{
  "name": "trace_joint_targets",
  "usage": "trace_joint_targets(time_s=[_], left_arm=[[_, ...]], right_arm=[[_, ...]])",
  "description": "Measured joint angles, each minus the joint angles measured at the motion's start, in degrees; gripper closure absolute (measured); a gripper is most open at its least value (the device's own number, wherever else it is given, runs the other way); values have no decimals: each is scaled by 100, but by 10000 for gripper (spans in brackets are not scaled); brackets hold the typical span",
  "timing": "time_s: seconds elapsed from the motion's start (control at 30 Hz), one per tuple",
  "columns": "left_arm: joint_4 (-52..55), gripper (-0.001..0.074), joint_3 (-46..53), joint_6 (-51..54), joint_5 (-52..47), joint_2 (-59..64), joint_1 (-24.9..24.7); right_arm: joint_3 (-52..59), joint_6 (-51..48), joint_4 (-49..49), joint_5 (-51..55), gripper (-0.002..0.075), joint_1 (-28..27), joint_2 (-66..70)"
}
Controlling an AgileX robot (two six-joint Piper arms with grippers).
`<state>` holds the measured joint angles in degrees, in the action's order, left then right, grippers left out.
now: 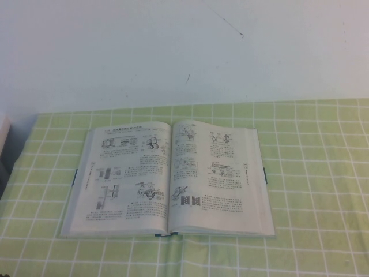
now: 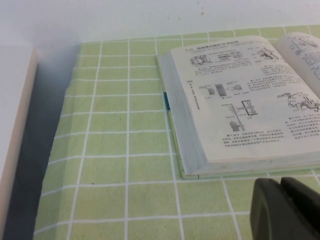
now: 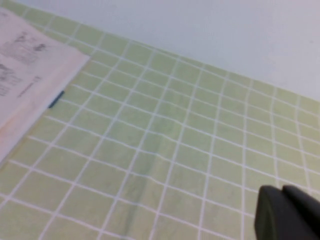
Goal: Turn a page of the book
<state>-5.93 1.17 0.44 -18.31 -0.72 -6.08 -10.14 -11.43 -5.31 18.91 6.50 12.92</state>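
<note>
The book [image 1: 168, 179] lies open; left gripper [image 2: 287, 210] and right gripper [image 3: 287, 215] sit beside it (jaws' state unclear).

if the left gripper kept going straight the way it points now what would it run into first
Probably the book: the left gripper, off the table's near left, faces its near corner across bare checked tablecloth. Depth is unclear. The right gripper is over bare cloth.

No readable text: only illegibly small captions on the open book [image 1: 167, 182] pages.

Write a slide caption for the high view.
Thick open white-paged textbook lying flat on green checked tablecloth; neither gripper in this view.
</note>
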Motion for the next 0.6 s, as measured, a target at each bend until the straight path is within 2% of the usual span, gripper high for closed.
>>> trace_joint_targets(time_s=[0.13,0.27,0.6], left_arm=[[0,738,0,0,0,0,0],[0,738,0,0,0,0,0],[0,738,-10,0,-29,0,0]], right_arm=[[578,-27,0,-82,728,-705,-789],[900,-62,12,-1,728,-1124,-1316],[1125,182,12,191,728,-1185,-1357]])
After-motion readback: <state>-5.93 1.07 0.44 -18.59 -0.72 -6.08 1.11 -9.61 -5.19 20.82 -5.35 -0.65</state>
